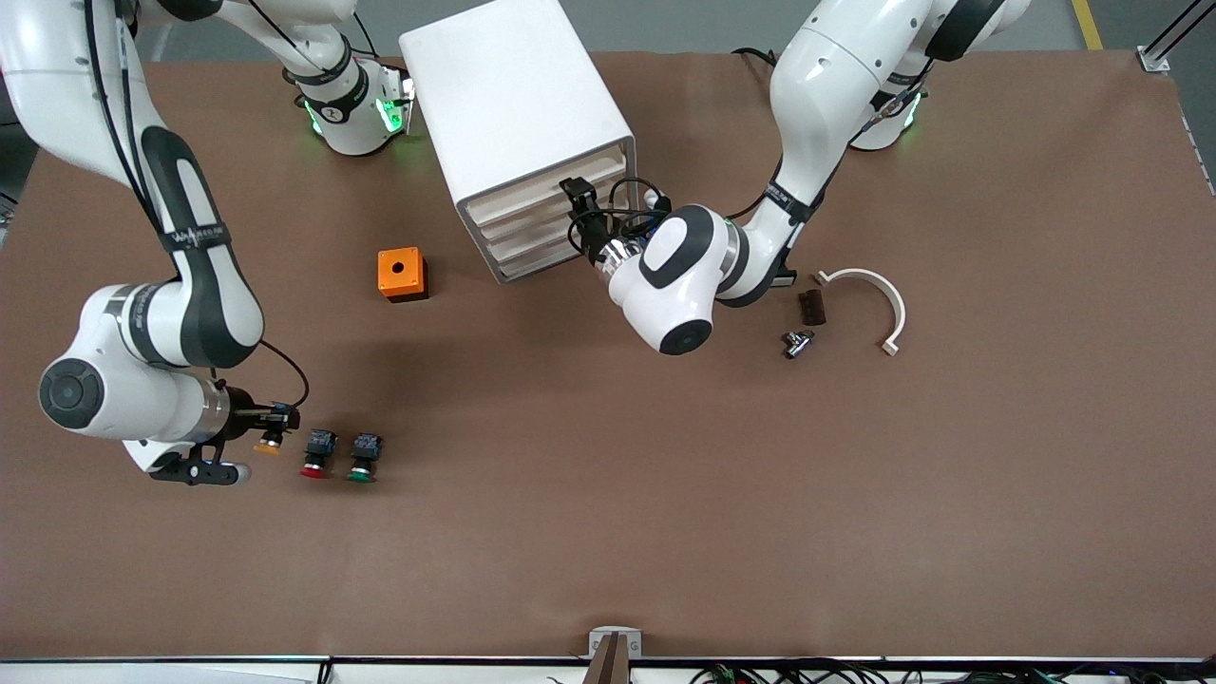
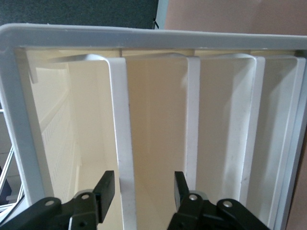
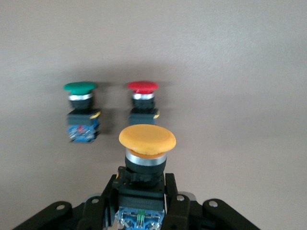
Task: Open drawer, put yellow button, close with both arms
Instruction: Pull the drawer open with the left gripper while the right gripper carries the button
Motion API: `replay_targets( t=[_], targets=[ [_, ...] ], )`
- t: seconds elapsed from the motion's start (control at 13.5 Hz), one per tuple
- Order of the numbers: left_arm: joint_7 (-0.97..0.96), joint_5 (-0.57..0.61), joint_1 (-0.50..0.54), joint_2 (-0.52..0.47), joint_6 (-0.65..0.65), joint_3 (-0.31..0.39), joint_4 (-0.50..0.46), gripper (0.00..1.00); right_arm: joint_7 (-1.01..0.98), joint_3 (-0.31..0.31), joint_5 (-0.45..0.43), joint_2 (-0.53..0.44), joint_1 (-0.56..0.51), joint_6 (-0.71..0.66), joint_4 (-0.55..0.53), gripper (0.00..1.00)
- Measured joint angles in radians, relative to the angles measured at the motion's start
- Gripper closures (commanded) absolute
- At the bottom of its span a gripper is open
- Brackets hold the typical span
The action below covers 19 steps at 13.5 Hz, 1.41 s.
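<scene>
The right gripper (image 3: 141,194) has its jaws clamped on the black body of the yellow button (image 3: 147,140), whose yellow-orange cap points away from the wrist; in the front view this gripper (image 1: 275,418) sits well above the table (image 1: 665,532) toward the right arm's end, and the button is lifted off the surface. Just beside the held button, toward the left arm's end, lie the red button (image 1: 316,453) and then the green button (image 1: 364,458), close together and resting on the table. The left gripper (image 2: 144,189) has its jaws apart, one finger on each side of the front lip of the drawer (image 2: 120,158), not yet pressed against it; that drawer is the uppermost of the four in the white cabinet (image 1: 513,104), and it appears pushed in. The cabinet stands near the robots' bases, farther from the front camera than the buttons. An orange box (image 1: 401,274) sits beside the cabinet toward the right arm's end. Toward the left arm's end lie a white curved piece (image 1: 879,294), a small dark block (image 1: 811,306) and a small metal part (image 1: 796,342).
</scene>
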Motion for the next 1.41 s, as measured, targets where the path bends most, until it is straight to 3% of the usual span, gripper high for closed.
replay_targets(
  t=[0.15,0.37,0.74,1.26,1.33,1.41],
  targets=[
    [0.0,-0.012,0.0,0.007,-0.002,0.0,0.0,0.67,0.07,0.001,0.002,-0.046,0.036,-0.058,0.001,1.0],
    [0.0,-0.025,0.0,0.007,-0.014,-0.001,0.004,0.97,0.218,0.002,0.005,-0.106,0.106,-0.143,0.003,1.0],
    [-0.007,-0.031,0.011,0.006,-0.043,0.01,0.015,1.0,0.469,0.05,0.015,-0.187,0.157,-0.23,0.004,1.0],
    [0.0,0.014,0.164,0.01,-0.048,0.028,0.092,0.95,0.815,0.193,0.031,-0.217,0.16,-0.264,0.016,1.0],
    [0.008,0.014,0.17,0.012,-0.048,0.028,0.095,0.84,0.866,0.215,0.031,-0.217,0.16,-0.264,0.017,1.0],
    [0.015,0.014,0.171,0.013,-0.047,0.028,0.095,0.65,0.919,0.239,0.032,-0.217,0.161,-0.264,0.018,1.0]
  ],
)
